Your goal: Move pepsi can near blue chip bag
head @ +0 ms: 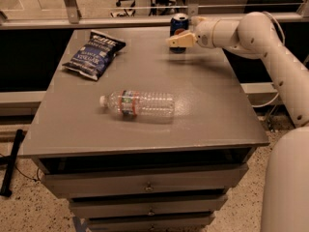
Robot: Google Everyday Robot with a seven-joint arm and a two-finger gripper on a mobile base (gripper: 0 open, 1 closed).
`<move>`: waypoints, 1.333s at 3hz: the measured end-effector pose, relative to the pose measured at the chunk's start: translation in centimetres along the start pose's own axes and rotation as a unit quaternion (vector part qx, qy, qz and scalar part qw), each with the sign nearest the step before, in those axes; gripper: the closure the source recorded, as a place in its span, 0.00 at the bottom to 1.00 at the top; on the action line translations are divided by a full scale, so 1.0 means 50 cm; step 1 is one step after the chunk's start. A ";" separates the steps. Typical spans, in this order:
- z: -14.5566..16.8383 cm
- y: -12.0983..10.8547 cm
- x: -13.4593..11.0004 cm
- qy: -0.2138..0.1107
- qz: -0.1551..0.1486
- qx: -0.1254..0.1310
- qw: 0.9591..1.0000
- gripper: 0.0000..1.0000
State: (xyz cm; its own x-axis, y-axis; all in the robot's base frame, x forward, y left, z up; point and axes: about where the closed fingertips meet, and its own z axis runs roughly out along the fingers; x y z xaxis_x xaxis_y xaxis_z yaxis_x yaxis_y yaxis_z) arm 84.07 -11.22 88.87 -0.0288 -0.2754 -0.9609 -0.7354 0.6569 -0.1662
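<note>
1. The pepsi can (pixel 179 23) stands upright at the far edge of the grey table (pixel 212 105), right of centre.
2. The gripper (pixel 175 41) sits against the can's lower front and hides part of it.
3. I cannot tell whether the gripper is clasping the can or only lying beside it.
4. The white arm (pixel 251 30) reaches in from the right, and its lower part is cut off by the frame edge.
5. The blue chip bag (pixel 94 54) lies flat at the table's far left, well apart from the can.
6. A clear plastic water bottle (pixel 137 104) lies on its side mid-table, cap to the left.
7. Drawers (pixel 145 185) sit below the tabletop; the lowest is cut off.
</note>
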 end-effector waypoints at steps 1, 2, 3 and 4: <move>0.012 0.005 0.013 -0.006 0.022 -0.017 1.000 0.41; 0.009 0.014 0.019 -0.011 0.036 -0.035 0.999 0.64; -0.005 0.024 0.015 -0.020 0.043 -0.048 0.998 0.88; -0.029 0.050 -0.011 -0.042 0.049 -0.068 0.996 1.00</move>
State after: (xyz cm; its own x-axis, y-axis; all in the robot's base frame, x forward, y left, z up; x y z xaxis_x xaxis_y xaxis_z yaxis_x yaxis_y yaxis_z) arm 81.27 -10.42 89.30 -0.0527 -0.1516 -0.9870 -0.8164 0.5757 -0.0448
